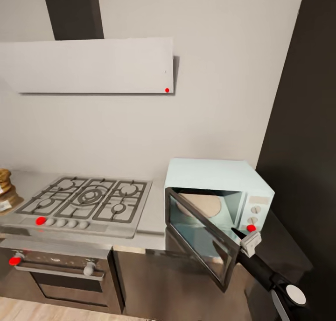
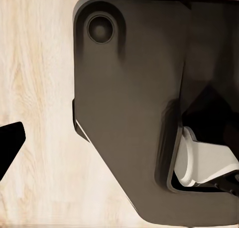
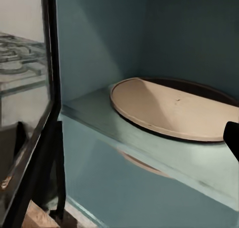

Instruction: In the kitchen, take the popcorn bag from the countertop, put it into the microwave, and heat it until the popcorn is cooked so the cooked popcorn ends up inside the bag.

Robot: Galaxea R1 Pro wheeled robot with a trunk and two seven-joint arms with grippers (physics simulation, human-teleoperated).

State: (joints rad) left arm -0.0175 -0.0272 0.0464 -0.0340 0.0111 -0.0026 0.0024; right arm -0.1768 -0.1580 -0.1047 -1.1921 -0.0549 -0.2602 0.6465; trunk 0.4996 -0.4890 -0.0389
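- We see the microwave (image 1: 219,190) on the countertop (image 1: 151,213), right of the hob (image 1: 86,199); its door (image 1: 200,239) hangs wide open.
- Inside, our right wrist view shows a bare round turntable (image 3: 169,108).
- Our right gripper (image 1: 247,240) is at the door's outer edge; we cannot tell whether it is open or closed.
- Our left wrist view shows dark robot parts (image 2: 129,113) over a wood floor (image 2: 40,88).

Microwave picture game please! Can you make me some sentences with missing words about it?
1. The door of the microwave is ____.
2. On the microwave's floor lies a round tan ____.
3. The gas hob sits on the microwave's ____ side in the head view.
4. The right tool is near the edge of the microwave's ____.

Missing words: open; plate; left; door
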